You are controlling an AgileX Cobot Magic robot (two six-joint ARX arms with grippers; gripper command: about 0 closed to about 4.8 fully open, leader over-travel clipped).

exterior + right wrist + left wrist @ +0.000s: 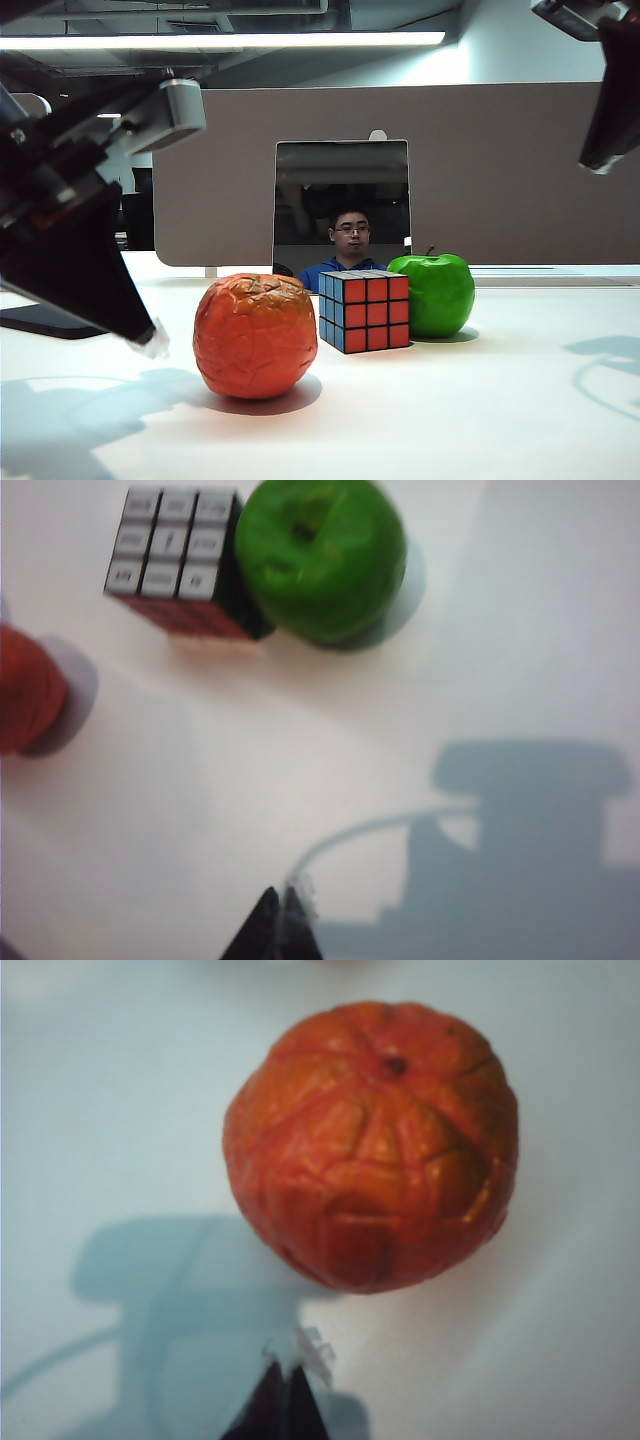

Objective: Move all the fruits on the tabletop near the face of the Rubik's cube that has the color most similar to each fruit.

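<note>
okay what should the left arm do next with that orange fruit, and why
Probably push it right, in front of the cube's red face. The orange fruit rests on the tabletop front-left of the Rubik's cube, not yet by its red face. The left gripper looks shut, holds nothing. The right gripper hangs clear of the green apple.

Partition: brown panel (pixel 500 170) behind the white worktop (pixel 480 400)
Light: ceiling strip light (pixel 220 40)
Beyond: seated man (pixel 348 245)
</note>
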